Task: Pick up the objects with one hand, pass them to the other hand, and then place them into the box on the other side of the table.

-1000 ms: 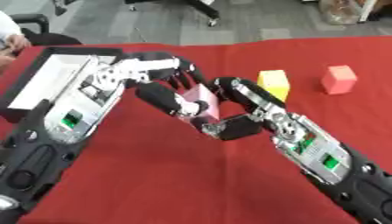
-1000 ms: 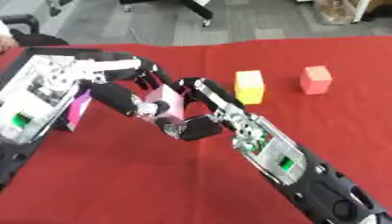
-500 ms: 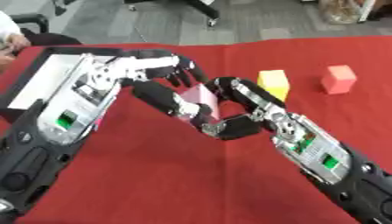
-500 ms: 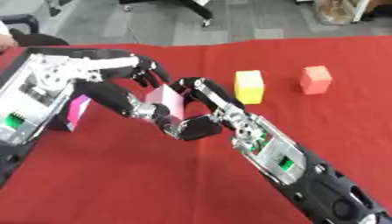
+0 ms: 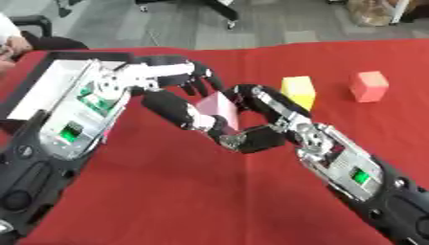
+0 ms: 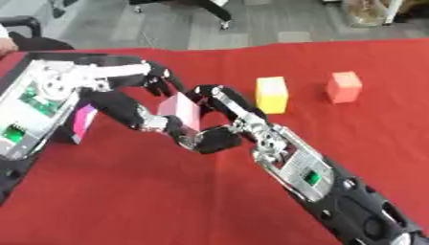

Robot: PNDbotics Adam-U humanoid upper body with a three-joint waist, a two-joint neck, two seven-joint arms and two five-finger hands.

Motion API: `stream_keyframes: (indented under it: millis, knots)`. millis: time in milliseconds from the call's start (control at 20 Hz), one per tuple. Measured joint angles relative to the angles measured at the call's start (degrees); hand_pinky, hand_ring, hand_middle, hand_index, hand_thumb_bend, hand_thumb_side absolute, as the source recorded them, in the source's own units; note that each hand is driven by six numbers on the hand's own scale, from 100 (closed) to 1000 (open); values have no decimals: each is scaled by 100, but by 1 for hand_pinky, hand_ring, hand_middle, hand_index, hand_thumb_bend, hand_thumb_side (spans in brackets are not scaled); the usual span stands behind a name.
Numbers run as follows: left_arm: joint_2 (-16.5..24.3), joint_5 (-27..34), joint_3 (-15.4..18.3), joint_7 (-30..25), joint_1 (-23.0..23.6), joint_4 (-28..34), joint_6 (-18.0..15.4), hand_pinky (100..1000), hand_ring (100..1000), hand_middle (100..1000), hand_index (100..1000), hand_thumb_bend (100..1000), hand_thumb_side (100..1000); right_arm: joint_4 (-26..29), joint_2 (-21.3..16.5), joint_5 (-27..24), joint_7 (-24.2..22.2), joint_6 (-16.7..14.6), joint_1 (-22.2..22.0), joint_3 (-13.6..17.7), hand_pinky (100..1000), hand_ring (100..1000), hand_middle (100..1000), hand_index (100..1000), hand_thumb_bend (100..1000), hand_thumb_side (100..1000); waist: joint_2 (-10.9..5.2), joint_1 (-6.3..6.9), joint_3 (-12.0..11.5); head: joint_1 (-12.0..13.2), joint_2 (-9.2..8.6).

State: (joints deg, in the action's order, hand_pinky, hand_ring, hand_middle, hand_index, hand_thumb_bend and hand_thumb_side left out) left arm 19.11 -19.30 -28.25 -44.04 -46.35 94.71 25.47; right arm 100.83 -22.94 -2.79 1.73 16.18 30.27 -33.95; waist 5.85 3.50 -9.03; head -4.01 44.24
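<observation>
Pink is the colour at the centre of it all: a pale pink block (image 6: pixel 180 111) held above the red tablecloth (image 5: pixel 167 201), caught between both hands right in the middle of the table. The right hand (image 5: pixel 260 136) has its fingers arched over the block's right side with the thumb tucked beneath, curled round it. The left hand (image 5: pixel 180 88) closes in from the left, fingers hooked over the top edge and thumb pressed low against the near face, so both are gripping at once. This looks like the handover itself, mid-exchange.

The block reads as rigid, flat-faced and probably light, foam or painted wood by the look of it; smooth faces could slip, so opposing flat sides are the place to pinch, not the corners. The left hand wants a settled pinch across two faces before the right lets go.

Over on the far left sits the box (image 5: pixel 50 81), white inside with a dark rim, the likely destination. Waiting to the right: a yellow block (image 5: pixel 299 91) and, further right, an orange-red block (image 5: pixel 369 86).
</observation>
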Motion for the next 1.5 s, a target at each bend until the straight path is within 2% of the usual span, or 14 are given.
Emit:
stream_keyframes:
  millis: [600, 950, 1150, 1500]
  knots:
    - [-1, -40, -4, -9, 4, -66, -9, 871, 838, 833, 827, 318, 317, 53, 0, -114, 19, 45, -1, 33, 768, 515, 489, 574, 153, 100, 0, 0, 10, 0, 0]
    - [-2, -4, -3, 27, 4, -92, 27, 866, 829, 819, 786, 296, 321, 60, 0, -154, -5, 75, -3, 35, 767, 515, 490, 575, 157, 100, 0, 0, 11, 0, 0]
    - [-5, 1, -3, 93, 5, -85, 93, 854, 801, 769, 758, 241, 319, 69, 0, -154, -58, 84, -3, 64, 764, 515, 492, 577, 160, 100, 0, 0, 15, 0, 0]
    - [-12, -37, -22, 181, 4, -59, 181, 832, 766, 718, 746, 210, 307, 72, 0, -155, -60, 86, -3, 100, 761, 513, 493, 582, 158, 100, 0, 0, 19, 0, 0]
